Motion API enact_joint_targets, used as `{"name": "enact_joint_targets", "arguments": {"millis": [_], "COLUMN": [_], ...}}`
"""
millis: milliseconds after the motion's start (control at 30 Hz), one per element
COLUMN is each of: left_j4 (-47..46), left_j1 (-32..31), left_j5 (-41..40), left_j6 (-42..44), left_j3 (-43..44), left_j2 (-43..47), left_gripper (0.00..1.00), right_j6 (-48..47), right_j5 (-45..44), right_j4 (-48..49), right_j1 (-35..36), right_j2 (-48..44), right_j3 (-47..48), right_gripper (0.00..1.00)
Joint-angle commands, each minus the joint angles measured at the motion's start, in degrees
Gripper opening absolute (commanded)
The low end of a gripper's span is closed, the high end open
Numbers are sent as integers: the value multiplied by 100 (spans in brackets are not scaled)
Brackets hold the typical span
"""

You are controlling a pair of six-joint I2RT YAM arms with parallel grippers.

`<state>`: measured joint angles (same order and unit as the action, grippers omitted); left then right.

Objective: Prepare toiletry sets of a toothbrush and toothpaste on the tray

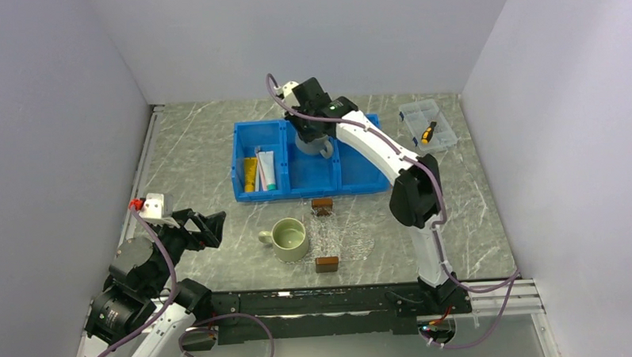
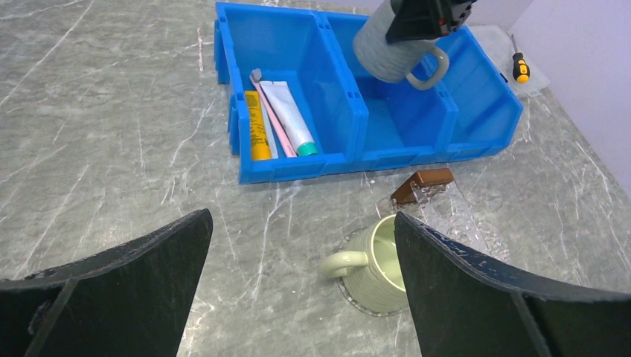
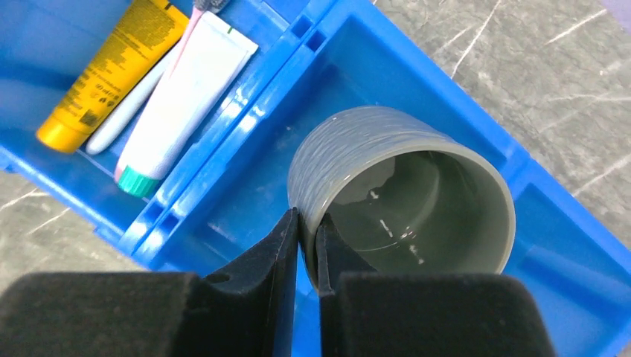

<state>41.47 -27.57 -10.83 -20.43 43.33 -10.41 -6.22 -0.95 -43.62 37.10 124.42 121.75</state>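
The toothpaste point(image 1: 266, 171), white with a teal end, lies in the left compartment of the blue bin point(image 1: 353, 185), beside a slim pale toothbrush point(image 1: 258, 166). Both show in the left wrist view, toothpaste point(image 2: 290, 119) and toothbrush point(image 2: 266, 137), and in the right wrist view, toothpaste point(image 3: 182, 93) and toothbrush point(image 3: 130, 104). The clear tray point(image 1: 351, 239) with brown end handles lies in front of the bin and also shows in the left wrist view point(image 2: 461, 216). My right gripper point(image 3: 306, 223) is shut on the rim of a grey mug point(image 3: 402, 201), held over the middle compartment. My left gripper point(image 2: 301, 216) is open and empty, near left.
A green mug point(image 1: 289, 239) stands at the tray's left edge; I cannot tell if it rests on the tray. A yellow tube point(image 1: 250, 174) and a pink stick point(image 2: 271, 111) share the left compartment. A clear lidded box point(image 1: 428, 127) with a screwdriver is at the back right.
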Motion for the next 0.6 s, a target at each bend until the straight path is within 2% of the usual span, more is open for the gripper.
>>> {"name": "enact_joint_targets", "arguments": {"millis": [0, 333, 567], "left_j4": [-113, -121, -130], "left_j1": [29, 28, 29], "left_j5": [22, 68, 99], "left_j6": [20, 27, 30], "left_j3": [0, -8, -8], "left_j2": [-88, -79, -66], "left_gripper": [99, 99, 99], "right_j6": [22, -121, -354], "right_j5": [-223, -198, -456], "right_j4": [320, 381, 276], "right_j1": [31, 330, 815], "right_j2": [-1125, -2766, -4028], "right_j3": [-367, -1998, -3258], "right_gripper": [0, 0, 0]}}
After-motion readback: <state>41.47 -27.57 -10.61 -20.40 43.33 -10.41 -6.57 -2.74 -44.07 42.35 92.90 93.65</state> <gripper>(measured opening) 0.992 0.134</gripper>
